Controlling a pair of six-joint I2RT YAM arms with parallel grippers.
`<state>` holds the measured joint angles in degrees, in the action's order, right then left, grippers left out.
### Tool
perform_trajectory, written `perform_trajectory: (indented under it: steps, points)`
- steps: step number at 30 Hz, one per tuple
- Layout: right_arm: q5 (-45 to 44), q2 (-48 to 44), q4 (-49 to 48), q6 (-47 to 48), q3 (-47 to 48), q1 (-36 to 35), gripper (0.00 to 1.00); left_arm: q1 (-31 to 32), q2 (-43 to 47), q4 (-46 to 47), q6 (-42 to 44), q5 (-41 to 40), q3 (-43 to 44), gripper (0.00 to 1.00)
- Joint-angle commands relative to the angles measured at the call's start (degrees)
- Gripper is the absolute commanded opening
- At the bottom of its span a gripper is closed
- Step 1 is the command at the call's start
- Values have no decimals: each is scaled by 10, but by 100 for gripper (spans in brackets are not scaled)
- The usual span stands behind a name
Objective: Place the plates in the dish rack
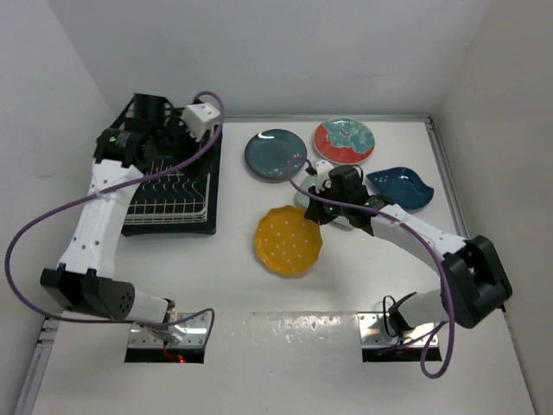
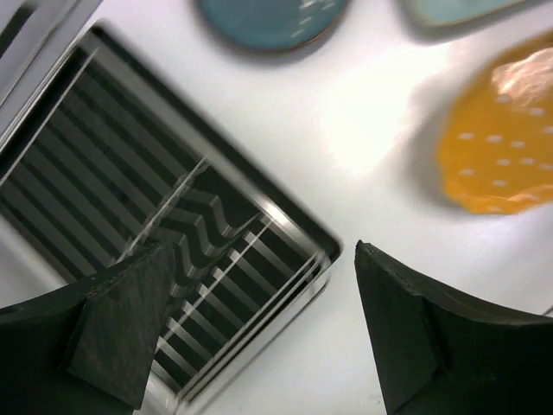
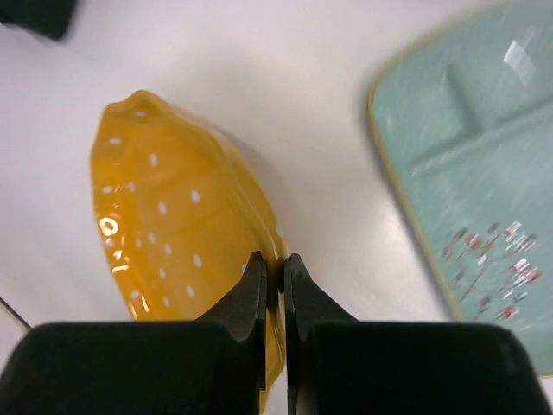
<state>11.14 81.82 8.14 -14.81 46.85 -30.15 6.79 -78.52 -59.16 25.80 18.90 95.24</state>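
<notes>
In the top view the right arm point(image 1: 415, 229) covers most of the pale green plate point(image 1: 302, 199), and the left arm point(image 1: 99, 212) hides the far end of the dish rack point(image 1: 173, 203). The left wrist view (blurred throughout) crops the dark teal plate point(image 2: 272, 19) at its top edge.

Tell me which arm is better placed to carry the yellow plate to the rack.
Right. The right gripper is shut on the yellow plate's rim; the left gripper hangs open over the rack, holding nothing.
</notes>
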Motion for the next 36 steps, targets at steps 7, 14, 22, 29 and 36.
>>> perform_trajectory:
  steps: [7,14,22,29,36]
  points:
    - [100,-47,-108,28,146,15,0,151,-144,37,-30,98,65,89]
    - [145,-52,-178,-12,159,37,0,176,-214,83,-24,111,72,84]
    - [150,-31,-233,-39,153,62,0,163,-246,50,-17,136,97,0]
    - [114,12,-270,-54,159,65,15,141,-246,48,-72,101,161,0]
    - [-66,30,-218,-79,197,71,99,87,-241,69,-173,-56,287,0]
